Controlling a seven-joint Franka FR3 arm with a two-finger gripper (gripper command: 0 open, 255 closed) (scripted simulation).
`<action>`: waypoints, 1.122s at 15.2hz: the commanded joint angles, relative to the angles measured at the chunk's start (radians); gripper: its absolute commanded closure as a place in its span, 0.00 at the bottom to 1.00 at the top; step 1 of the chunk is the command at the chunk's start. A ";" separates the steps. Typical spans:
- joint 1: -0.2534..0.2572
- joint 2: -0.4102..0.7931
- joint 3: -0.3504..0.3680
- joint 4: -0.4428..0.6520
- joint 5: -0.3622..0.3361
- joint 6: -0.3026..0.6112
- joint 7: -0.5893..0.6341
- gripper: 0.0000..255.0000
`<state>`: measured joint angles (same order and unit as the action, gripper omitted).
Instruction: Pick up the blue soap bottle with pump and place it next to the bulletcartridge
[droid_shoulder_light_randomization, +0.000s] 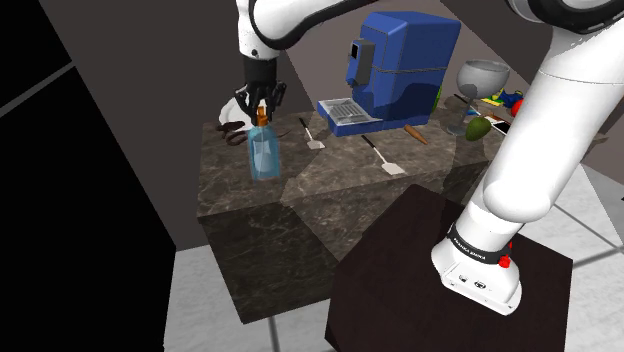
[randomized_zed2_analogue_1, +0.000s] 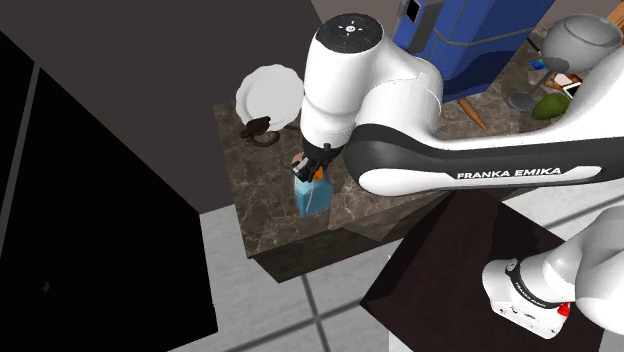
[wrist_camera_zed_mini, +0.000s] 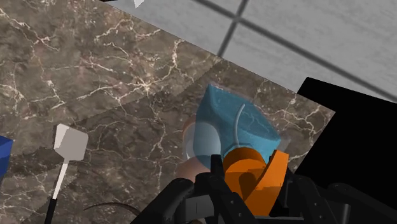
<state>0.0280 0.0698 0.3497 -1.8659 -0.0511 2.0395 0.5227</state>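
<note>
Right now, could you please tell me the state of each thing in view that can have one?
Bottle: upright on the counter, with its orange pump between the jaws.
Jaws: shut on the bottle's pump.
Glass: standing on its foot.
Spatula: lying flat on the counter.

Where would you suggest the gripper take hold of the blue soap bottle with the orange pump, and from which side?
Grip the orange pump atop the soap bottle, coming straight down from above. The bottle stands upright on the marble counter, so its narrow pump fits the gripper, while the body below is broader. The gripper clasps the pump now.
</note>
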 joint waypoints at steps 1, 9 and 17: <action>-0.001 -0.002 0.000 0.023 0.002 -0.024 -0.003 1.00; -0.001 -0.012 0.000 0.118 0.007 -0.130 -0.009 1.00; 0.001 -0.007 0.002 0.232 0.006 -0.238 -0.010 1.00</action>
<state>0.0291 0.0626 0.3512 -1.6468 -0.0448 1.8138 0.5132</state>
